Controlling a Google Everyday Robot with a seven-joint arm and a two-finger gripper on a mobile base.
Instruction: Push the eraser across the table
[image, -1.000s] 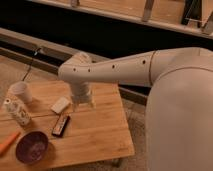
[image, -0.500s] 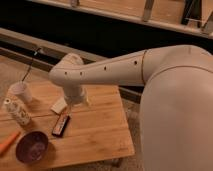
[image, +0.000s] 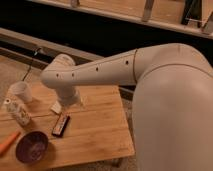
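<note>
Arm (image: 100, 70) farther left now, gripper (image: 70, 100) (part open, empty) over cream block (image: 56, 107), eraser (image: 61, 125) just beside, bowl (image: 31, 147) near.

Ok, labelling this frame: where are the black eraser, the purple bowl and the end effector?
Black rectangular eraser with reddish strip (image: 61, 125), camera view, its middle.
Round purple bowl (image: 31, 148), camera view, its inside centre.
End effector (image: 70, 101), camera view, its tip, just beyond the eraser.

Black eraser (image: 61, 125) with reddish strip, pale grained wooden table (image: 100, 127), purple bowl (image: 43, 144).
</note>
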